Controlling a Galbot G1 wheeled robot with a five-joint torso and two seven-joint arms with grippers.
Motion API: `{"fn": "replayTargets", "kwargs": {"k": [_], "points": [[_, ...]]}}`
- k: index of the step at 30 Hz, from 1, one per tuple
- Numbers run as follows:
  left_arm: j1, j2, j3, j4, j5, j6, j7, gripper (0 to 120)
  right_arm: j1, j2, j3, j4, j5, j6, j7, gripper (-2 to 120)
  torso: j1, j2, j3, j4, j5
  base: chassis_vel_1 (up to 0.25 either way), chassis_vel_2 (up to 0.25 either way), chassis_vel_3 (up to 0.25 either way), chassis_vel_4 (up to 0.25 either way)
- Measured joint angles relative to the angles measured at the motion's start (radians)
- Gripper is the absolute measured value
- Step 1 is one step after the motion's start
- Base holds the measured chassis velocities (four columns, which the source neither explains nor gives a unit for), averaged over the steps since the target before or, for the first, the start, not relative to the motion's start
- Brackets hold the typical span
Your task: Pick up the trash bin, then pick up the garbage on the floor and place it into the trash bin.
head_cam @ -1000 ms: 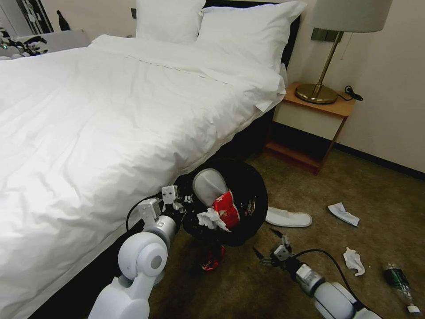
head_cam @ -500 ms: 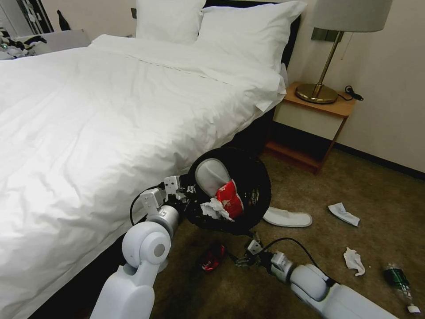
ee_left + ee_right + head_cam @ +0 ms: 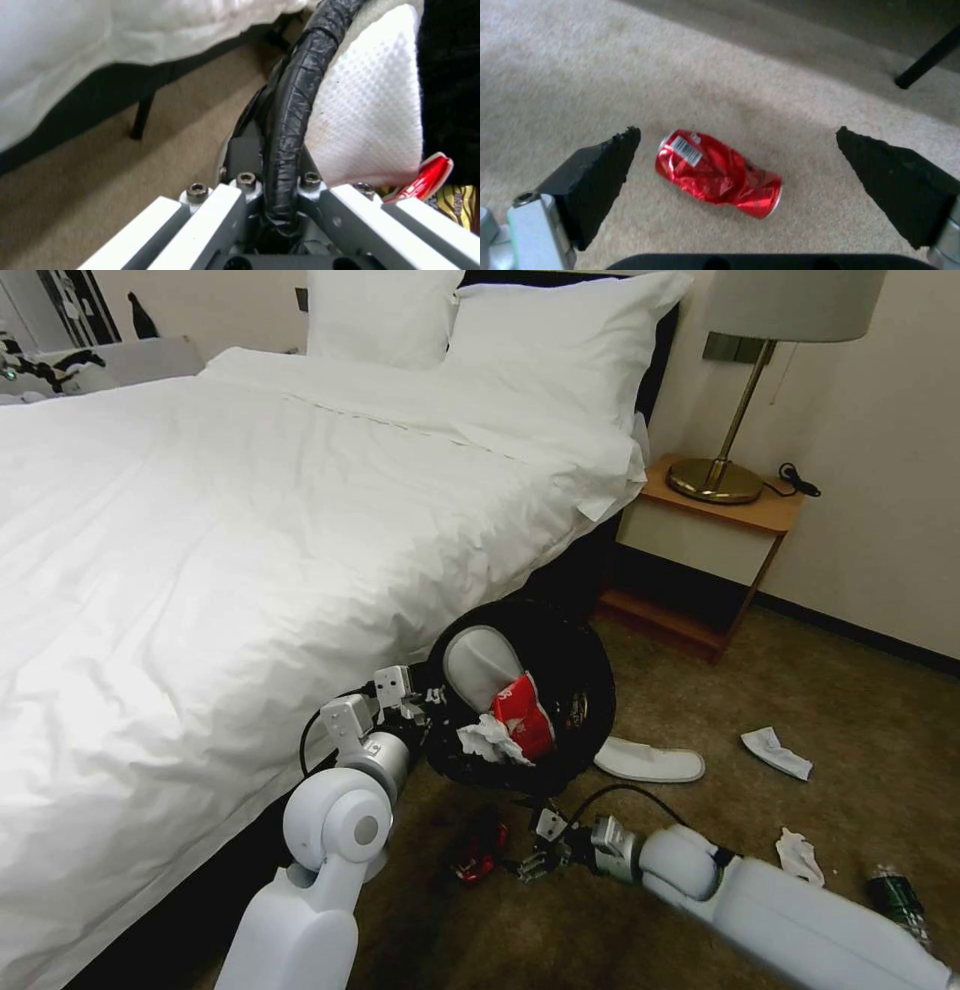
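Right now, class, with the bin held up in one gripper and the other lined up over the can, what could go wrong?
1. The trash bin is tilted in the left gripper, mouth sideways; the slipper, red packet and tissue inside might slide out.
2. The crushed can lies skewed between the open right gripper's fingers, so closing could push it aside.

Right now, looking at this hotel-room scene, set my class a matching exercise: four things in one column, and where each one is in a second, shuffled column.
Column 1
1. crushed red can
2. trash bin
3. green bottle
4. lamp

Column 2
A. on the bedside table
B. on the carpet between the open fingers of the right gripper
C. held by its rim in the left gripper
D. on the carpet at the far right

Pairs: 1-B, 2-C, 3-D, 4-A
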Motion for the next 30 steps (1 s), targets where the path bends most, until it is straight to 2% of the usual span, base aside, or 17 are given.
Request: {"fn": "replayTargets", "kwargs": {"k": [5, 9, 16, 24, 30], "points": [[0.025, 0.005, 0.000, -0.021, -0.042, 0.054, -0.034, 0, 0.055, -0.021, -0.058, -0.010, -0.002, 0.004, -0.014, 100, 0.000, 0.000, 0.000, -0.0002, -0.0001, 0.000, 0.000, 0.000, 0.000], [0.031, 0.007, -0.001, -0.025, -0.046, 0.055, -0.042, 0, 0.063, -0.024, -0.062, -0.016, -0.024, 0.014, -0.014, 100, 0.000, 0.000, 0.000, -0.0001, -0.0001, 0.000, 0.000, 0.000, 0.000], [0.040, 0.015, 0.003, -0.035, -0.063, 0.055, -0.070, 0, 0.084, -0.023, -0.075, -0.024, -0.177, 0.039, -0.056, 100, 0.000, 0.000, 0.000, -0.0001, -0.0002, 0.000, 0.000, 0.000, 0.000], [0.041, 0.009, 0.003, -0.038, -0.066, 0.056, -0.080, 0, 0.105, 0.005, -0.101, -0.050, -0.214, 0.048, -0.069, 100, 0.000, 0.000, 0.000, 0.0000, -0.0001, 0.000, 0.000, 0.000, 0.000], [0.040, 0.010, -0.001, -0.041, -0.070, 0.060, -0.080, 0, 0.127, 0.039, -0.128, -0.090, -0.262, 0.072, -0.119, 100, 0.000, 0.000, 0.000, 0.0000, -0.0001, 0.000, 0.000, 0.000, 0.000]]}}
